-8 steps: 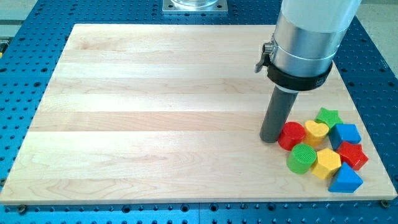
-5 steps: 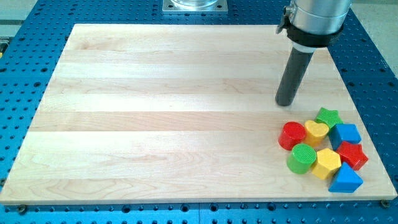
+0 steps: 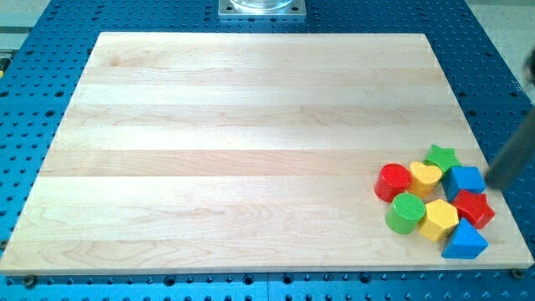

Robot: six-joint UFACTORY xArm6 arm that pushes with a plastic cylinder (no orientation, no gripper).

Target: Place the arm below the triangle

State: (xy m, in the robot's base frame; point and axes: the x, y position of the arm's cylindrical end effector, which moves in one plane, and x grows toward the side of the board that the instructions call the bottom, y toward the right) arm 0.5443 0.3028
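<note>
**Our tip blurred at the right edge, beside the block cluster**

Our tip (image 3: 493, 186) has no claw to open or close; it is a plain dark rod, and here it shows only as a smeared grey streak slanting in from the view's right edge. Most of the rod is cut off by the frame, and the blur makes its exact end hard to place; we cannot tell whether it touches anything.

Just to the tip's left sits the blue cube-like block (image 3: 465, 180), with the green star (image 3: 440, 156) up and to the left of it. Below the tip lies the red star (image 3: 474, 207). Lower again, at the cluster's bottom right, is the blue triangle (image 3: 464, 242), so our tip stands above it, toward the view's top.

Farther left of the tip are the yellow heart (image 3: 425, 177), the red cylinder (image 3: 392, 181), the green cylinder (image 3: 405, 212) and the yellow hexagon (image 3: 438, 219). The blocks look smooth and glossy, packed close together.

They rest on a pale wooden board (image 3: 234, 142) with visible grain, set on a blue perforated table (image 3: 25, 125).
</note>
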